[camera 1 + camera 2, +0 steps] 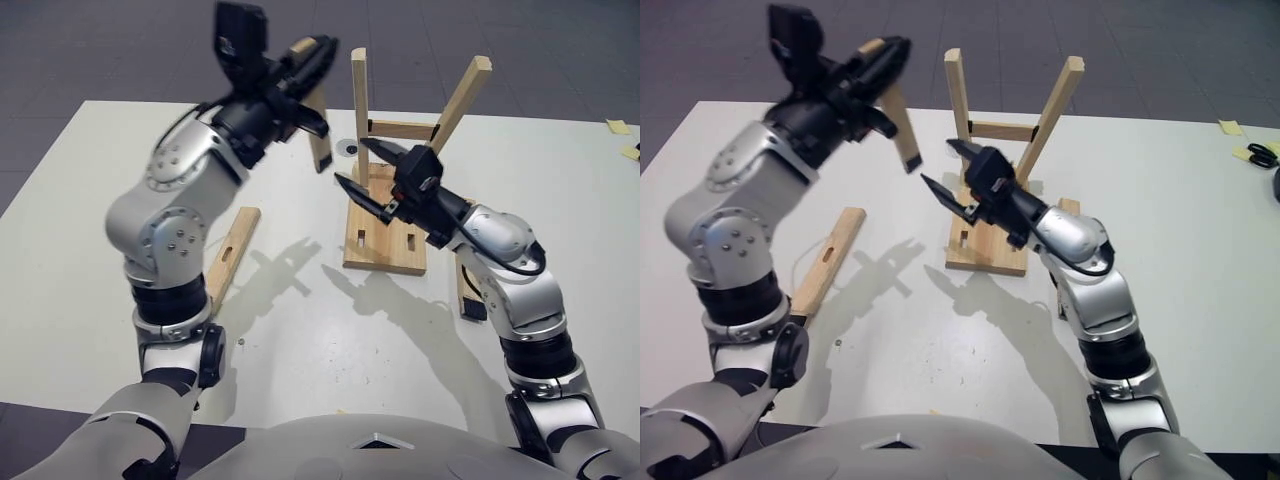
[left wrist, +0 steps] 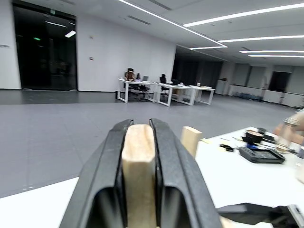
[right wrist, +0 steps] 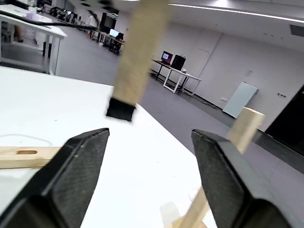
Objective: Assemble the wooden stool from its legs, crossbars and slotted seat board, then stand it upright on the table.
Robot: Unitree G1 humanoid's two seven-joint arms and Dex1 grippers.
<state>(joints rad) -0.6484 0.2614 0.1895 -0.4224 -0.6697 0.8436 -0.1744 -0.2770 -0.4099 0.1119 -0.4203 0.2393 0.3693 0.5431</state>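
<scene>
The left gripper is clamped on the upper part of a pale wooden stool leg with its two black fingers tight against the wood on either side. The leg hangs tilted in the air, clear of the white table. Its lower end, a black joint end, points down and lies left of the far left corner of the rectangular slotted wooden seat board.

The seat board lies flat on the table. An upright wooden leg stands from its far left part. A second wooden leg rises from the board and leans away to the right. A short wooden crossbar spans between the two, above the board.

The right gripper hovers over the left part of the seat board with its jaws spread wide and nothing between them. Its fingertips are just right of the held leg's black end without touching it. In the right wrist view that black end shows beyond the gap between the fingers.

A loose wooden leg with a slot lies flat on the table, well left of the seat board. Another wooden piece lies just right of the board, partly hidden by the right forearm.
</scene>
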